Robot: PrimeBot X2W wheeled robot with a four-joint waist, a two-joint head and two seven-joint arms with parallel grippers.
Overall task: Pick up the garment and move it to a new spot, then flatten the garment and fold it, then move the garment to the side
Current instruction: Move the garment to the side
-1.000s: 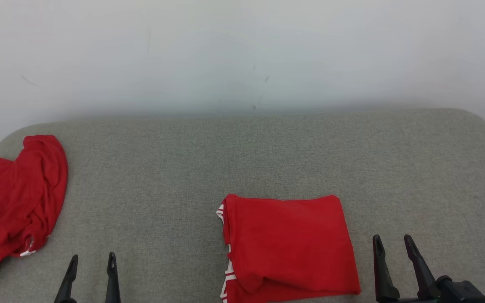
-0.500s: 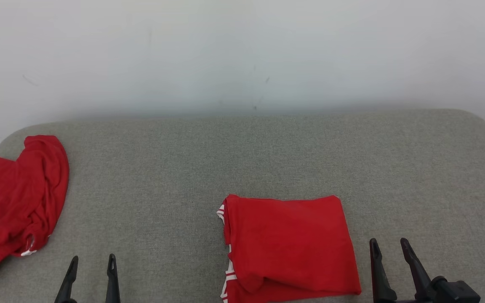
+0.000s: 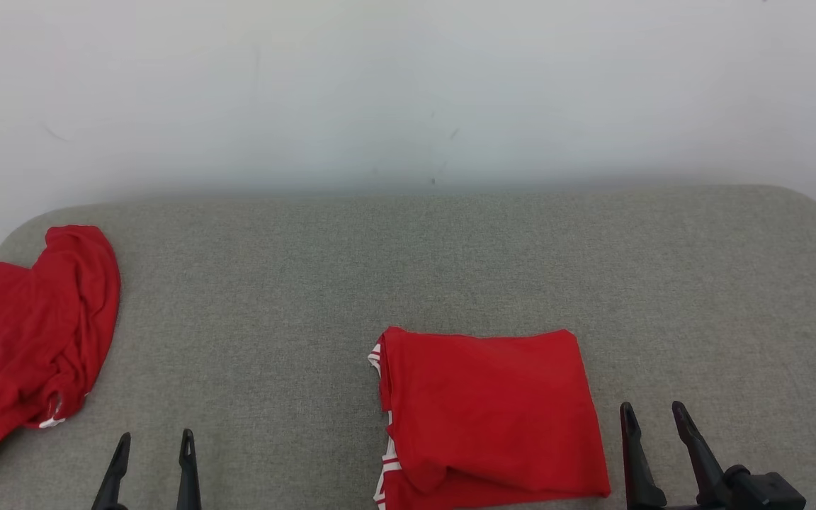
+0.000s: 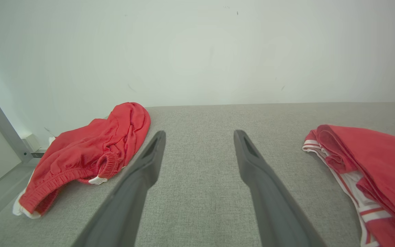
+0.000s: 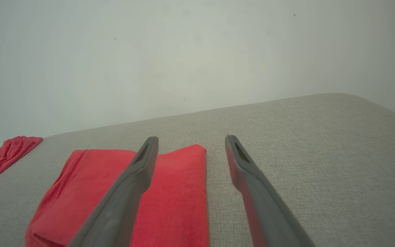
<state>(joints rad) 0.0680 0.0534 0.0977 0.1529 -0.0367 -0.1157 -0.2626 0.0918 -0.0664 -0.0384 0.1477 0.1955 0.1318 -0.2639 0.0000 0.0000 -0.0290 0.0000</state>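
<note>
A red garment (image 3: 489,414) with white trim lies folded into a neat rectangle on the grey table (image 3: 408,269), near the front edge, right of centre. It also appears at the right of the left wrist view as the folded garment (image 4: 365,171) and under the right fingers as the folded garment (image 5: 170,199). My right gripper (image 3: 652,414) stands open just right of it, apart from the cloth. My left gripper (image 3: 154,439) is open at the lower left, over bare table. In the wrist views the left gripper (image 4: 199,135) and right gripper (image 5: 190,140) hold nothing.
A second red garment (image 3: 29,340), crumpled, lies at the table's left edge, partly hanging over it; the same crumpled garment (image 4: 87,151) shows in the left wrist view. A white wall (image 3: 408,92) rises behind the table. A grey metal rail (image 4: 2,127) stands off the table's left side.
The right gripper has drawn back slightly toward the bottom edge. The whole picture has shifted a little to the right, so the camera moved. Both garments lie as before.
</note>
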